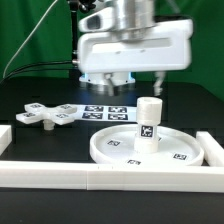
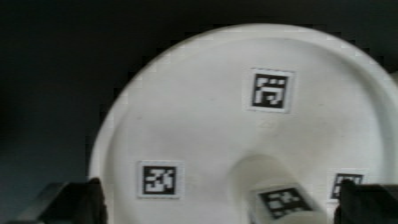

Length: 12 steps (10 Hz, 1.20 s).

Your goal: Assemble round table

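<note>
One short leg (image 1: 149, 120) stood upright on the round disc (image 1: 172, 141) while I saw the fingers (image 2: 75, 203) apart above it.

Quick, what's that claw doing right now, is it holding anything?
Gripper: open, holding nothing; its fingers stand wide apart above the disc.

Black tabletop (image 1: 25, 92), white border rails (image 1: 100, 178), perhaps a green curtain (image 1: 30, 30) behind
</note>
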Tool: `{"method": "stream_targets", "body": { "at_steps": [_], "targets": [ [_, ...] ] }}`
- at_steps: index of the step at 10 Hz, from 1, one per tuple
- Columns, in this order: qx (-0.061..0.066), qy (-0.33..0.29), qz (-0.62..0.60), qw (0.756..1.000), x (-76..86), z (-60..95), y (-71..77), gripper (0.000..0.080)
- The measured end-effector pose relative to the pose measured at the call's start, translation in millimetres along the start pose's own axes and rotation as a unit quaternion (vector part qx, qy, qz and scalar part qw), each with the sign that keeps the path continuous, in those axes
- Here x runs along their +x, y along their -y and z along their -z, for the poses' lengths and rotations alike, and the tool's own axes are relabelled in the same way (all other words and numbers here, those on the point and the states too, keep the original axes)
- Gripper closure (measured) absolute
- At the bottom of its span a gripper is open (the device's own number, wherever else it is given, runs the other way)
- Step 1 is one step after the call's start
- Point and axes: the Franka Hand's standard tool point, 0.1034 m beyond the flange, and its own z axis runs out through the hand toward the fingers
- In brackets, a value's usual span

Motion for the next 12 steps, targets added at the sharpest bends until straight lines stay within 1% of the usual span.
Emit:
{"method": "stream_targets", "body": {
  "at_steps": [1, 2, 3, 5, 6, 7, 8, 9, 10, 12],
  "targets": [
    [-0.002, 0.002, 0.003, 1.0, 2.0, -1.7, -26.9, 0.0151],
    [-0.002, 0.002, -0.006, 1.0, 4.0, -2.0, -37.3, 0.0151],
    [-0.002, 0.002, -0.005, 1.0, 3.5, -2.4, -32.3, 0.0151],
    [-0.003, 0.002, 0.001, 1.0, 2.9, -5.3, -34.6, 0.0151],
    [-0.011, -0.002, 0.044, 0.999, 0.6, -12.9, -46.2, 0.0151],
    [-0.017, -0.001, 0.074, 0.997, -5.3, -14.3, -69.2, 0.0151],
    [-0.021, -0.002, 0.084, 0.996, -7.7, -13.2, -86.8, 0.0151],
    [-0.023, -0.007, 0.083, 0.996, -4.1, -9.5, -93.2, 0.0151],
    [-0.021, -0.008, 0.079, 0.997, -0.9, -5.8, -95.8, 0.0151],
    [-0.021, -0.005, 0.081, 0.996, -3.1, -8.6, -94.6, 0.0151]
  ]
}}
